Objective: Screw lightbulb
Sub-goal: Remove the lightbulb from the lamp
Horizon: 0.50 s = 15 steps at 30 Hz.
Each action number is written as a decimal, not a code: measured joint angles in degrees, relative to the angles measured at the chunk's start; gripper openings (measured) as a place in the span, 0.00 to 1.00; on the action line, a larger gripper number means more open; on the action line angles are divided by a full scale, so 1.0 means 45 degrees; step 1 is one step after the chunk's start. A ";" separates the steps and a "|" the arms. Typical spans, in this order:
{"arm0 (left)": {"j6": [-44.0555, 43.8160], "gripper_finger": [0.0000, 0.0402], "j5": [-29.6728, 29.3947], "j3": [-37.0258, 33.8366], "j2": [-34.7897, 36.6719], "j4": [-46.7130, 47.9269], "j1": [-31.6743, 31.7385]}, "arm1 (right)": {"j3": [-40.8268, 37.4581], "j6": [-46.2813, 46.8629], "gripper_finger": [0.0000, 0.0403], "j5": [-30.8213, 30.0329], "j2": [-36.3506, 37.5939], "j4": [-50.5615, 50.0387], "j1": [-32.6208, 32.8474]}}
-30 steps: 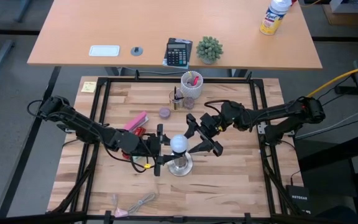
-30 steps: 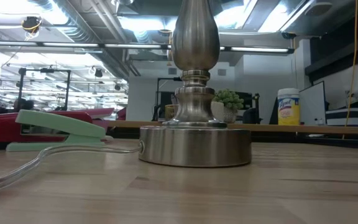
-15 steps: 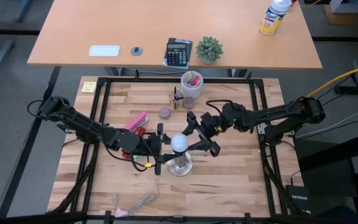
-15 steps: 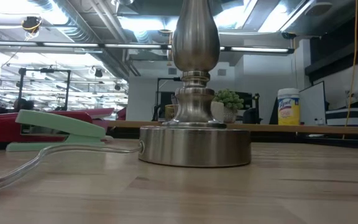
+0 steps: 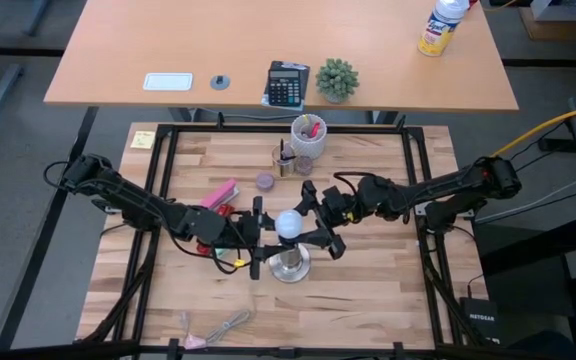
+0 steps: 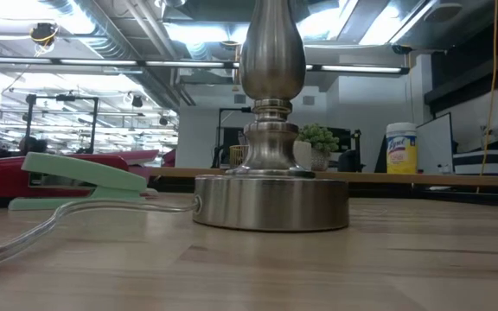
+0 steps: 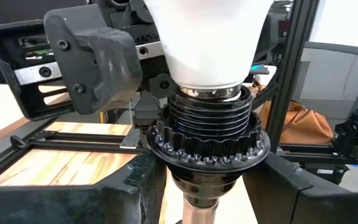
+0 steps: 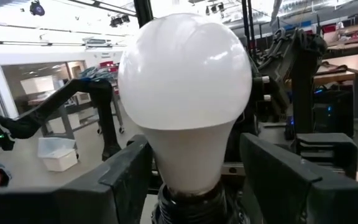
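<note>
My right fingers (image 8: 191, 180) spread either side of the lightbulb (image 5: 288, 226) seated upright in the socket stand (image 5: 289, 264) at counter centre; left fingers (image 7: 229, 186) brace the socket collar; advise closing squarely, twisting level.

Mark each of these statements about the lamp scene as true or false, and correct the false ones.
1. The lightbulb sits in the socket of the silvery lamp stand. True.
2. The right gripper is parked far from the bulb, at the table's edge. False: its fingers stand on both sides of the bulb.
3. The left gripper is at the lamp, with the socket between its fingers. True.
4. A mint green stapler lies on the table beside the lamp base. True.
5. The lamp stand has tipped over. False: it stands upright on its round base.
6. The calculator lies next to the lamp. False: it lies on the desk behind.
</note>
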<state>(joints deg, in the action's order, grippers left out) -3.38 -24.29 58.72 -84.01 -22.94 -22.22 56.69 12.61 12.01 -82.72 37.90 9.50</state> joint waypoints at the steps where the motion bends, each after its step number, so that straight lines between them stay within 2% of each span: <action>1: -0.0006 0.42 0.0006 0.0000 0.0000 -0.0007 0.0004 | 0.0000 -0.0009 0.61 0.0000 -0.0010 0.0019 0.0000; 15: -0.0105 0.42 0.0076 0.0000 0.0000 0.0014 0.0118 | 0.0000 -0.0294 0.61 0.0140 -0.0262 0.0906 0.0131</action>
<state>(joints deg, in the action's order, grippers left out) -3.86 -23.94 58.72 -84.01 -22.87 -21.69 56.69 11.29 12.64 -83.90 41.98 10.09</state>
